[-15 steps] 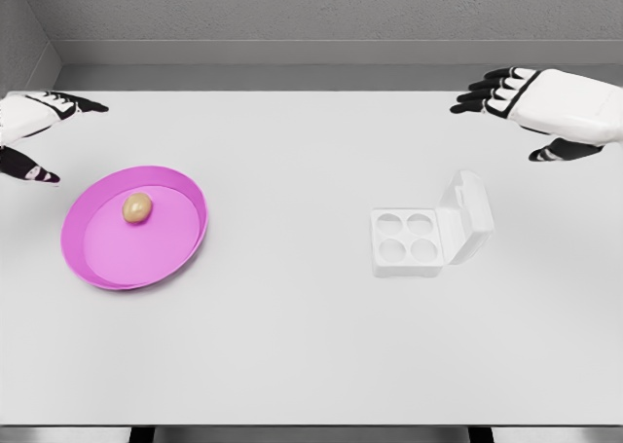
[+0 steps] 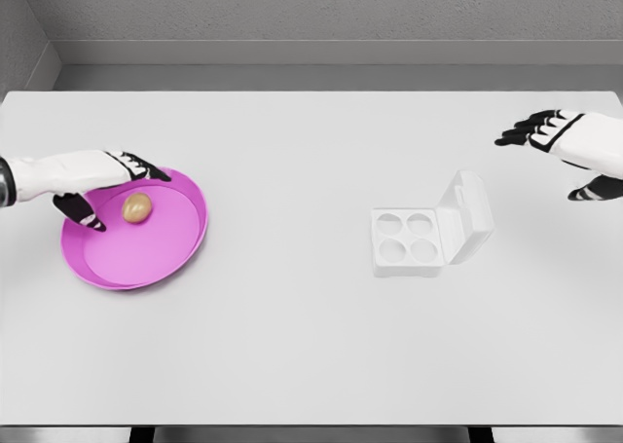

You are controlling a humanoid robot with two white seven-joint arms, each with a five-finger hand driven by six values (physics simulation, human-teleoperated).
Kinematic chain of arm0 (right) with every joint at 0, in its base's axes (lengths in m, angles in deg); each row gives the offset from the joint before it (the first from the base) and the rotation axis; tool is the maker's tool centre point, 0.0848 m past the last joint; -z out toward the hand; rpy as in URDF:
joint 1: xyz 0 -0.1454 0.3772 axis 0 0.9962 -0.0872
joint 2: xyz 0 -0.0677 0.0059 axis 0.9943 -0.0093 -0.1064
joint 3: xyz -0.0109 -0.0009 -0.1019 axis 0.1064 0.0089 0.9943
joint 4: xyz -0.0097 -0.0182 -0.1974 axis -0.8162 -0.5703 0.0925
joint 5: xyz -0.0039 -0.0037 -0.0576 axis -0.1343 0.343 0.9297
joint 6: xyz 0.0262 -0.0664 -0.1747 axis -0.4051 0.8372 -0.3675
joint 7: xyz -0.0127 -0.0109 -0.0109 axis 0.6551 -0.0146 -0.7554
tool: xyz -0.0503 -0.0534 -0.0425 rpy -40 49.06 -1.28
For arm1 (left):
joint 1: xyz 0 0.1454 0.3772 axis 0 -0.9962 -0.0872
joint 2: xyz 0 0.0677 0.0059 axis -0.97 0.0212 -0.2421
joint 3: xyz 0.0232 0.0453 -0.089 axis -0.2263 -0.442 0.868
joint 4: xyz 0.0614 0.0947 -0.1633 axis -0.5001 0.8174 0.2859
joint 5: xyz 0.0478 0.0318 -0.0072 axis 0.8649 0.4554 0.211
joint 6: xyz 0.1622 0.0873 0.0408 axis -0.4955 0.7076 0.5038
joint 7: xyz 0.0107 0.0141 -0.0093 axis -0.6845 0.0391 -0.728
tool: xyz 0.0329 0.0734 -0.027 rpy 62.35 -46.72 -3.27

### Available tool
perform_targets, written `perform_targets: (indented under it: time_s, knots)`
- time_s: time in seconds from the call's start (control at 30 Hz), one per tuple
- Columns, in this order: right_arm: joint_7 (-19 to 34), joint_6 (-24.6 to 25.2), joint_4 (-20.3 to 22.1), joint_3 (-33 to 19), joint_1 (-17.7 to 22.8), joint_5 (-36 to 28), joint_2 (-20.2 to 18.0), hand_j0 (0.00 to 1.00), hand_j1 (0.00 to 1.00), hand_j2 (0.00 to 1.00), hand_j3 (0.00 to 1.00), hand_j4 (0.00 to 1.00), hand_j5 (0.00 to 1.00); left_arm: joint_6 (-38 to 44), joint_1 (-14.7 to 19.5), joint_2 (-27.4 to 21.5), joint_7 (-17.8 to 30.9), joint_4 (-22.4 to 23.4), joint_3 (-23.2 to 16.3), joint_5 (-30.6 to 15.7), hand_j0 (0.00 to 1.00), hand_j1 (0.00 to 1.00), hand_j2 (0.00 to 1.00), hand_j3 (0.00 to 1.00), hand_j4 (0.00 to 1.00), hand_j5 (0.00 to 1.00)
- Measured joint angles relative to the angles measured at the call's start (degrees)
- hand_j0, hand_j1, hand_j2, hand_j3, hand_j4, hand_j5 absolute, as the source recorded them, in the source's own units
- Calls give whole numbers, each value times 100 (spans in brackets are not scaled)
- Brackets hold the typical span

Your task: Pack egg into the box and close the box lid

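Observation:
A tan egg (image 2: pixel 136 207) lies in the pink plate (image 2: pixel 156 258) on the left of the white table. My left hand (image 2: pixel 112 185) hovers over the plate's upper left rim, fingers spread, thumb just left of the egg and not touching it. The white egg box (image 2: pixel 407 240) sits right of centre with four empty cups, and its lid (image 2: pixel 469 215) stands open, tilted to the right. My right hand (image 2: pixel 574 146) floats open at the far right, above and right of the box.
The white table (image 2: pixel 292 346) runs from the grey back wall to its front edge near the bottom of the view. A broad stretch of bare tabletop lies between plate and box.
My left hand moved right and down, from the table's left edge to the plate beside the egg. The right hand drew back toward the right edge and lower. Egg and box stayed put.

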Motion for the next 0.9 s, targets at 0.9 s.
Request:
perform_targets:
  time_s: [0.9]
  knots:
    - [-2,6,-390,22,817,296,-38,100,100,100,100,100,100,1,97,188,301,40,-119,177,87,87,87,87,87,87]
